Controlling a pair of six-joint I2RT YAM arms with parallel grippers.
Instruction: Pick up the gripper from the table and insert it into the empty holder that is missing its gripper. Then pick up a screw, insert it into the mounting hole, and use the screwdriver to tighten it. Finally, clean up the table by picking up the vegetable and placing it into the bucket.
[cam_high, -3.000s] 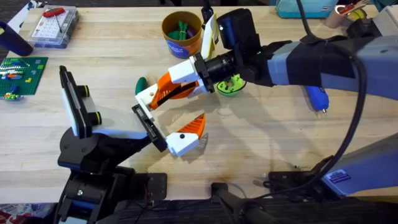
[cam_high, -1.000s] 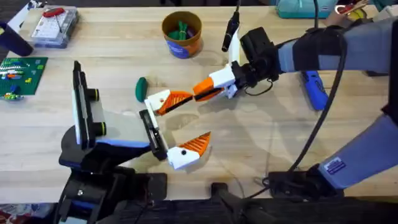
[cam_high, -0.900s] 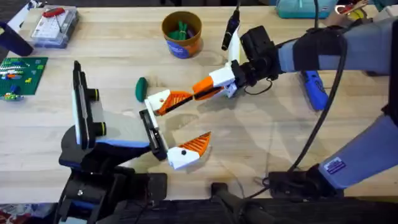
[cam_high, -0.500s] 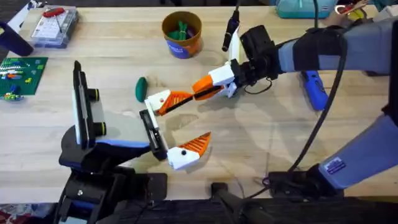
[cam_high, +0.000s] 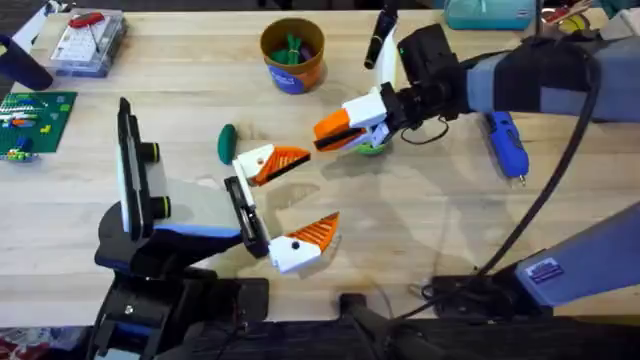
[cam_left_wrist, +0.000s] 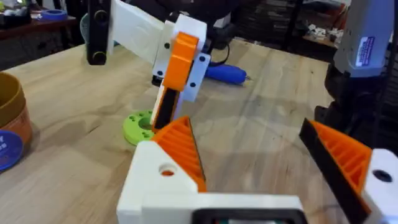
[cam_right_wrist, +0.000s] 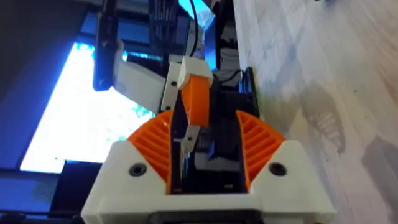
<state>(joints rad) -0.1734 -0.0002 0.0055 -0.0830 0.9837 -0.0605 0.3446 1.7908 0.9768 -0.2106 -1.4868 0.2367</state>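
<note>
orange-tipped gripper (cam_high: 270, 161) sits at the holder (cam_high: 243, 210) on the table (cam_high: 420, 230), well apart from the right gripper (cam_high: 322, 133), whose fingers stand part open and empty. left gripper (cam_high: 290, 205) is spread open. the right arm has since pulled back toward the bucket (cam_high: 293, 55).
</note>
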